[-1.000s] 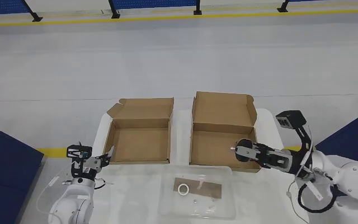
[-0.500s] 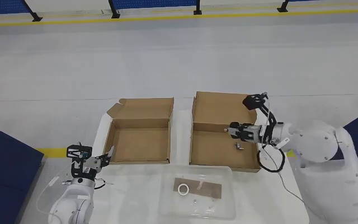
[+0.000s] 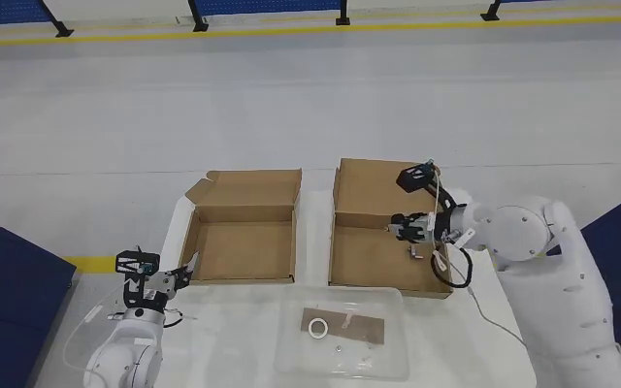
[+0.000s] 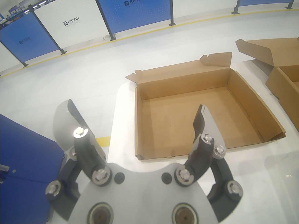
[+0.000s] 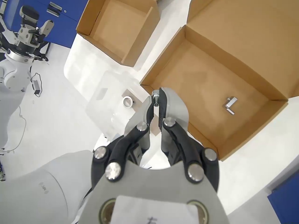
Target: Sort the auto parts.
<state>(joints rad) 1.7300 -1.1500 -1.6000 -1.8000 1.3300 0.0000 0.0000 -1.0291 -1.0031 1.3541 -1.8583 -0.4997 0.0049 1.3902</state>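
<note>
Metal bolt [image 5: 155,94] pinched in right claw [image 5: 157,100] hovers above cardboard box [image 3: 364,257] interior

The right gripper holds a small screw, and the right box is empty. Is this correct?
The right box is not empty: the right wrist view shows a bent metal part on its floor. The right gripper does hold a small screw.

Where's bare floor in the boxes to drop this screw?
Right box: bare from the L-shaped bracket across to the wall facing the left box, whose whole floor is bare too. Only tight spot: around the bracket.
</note>
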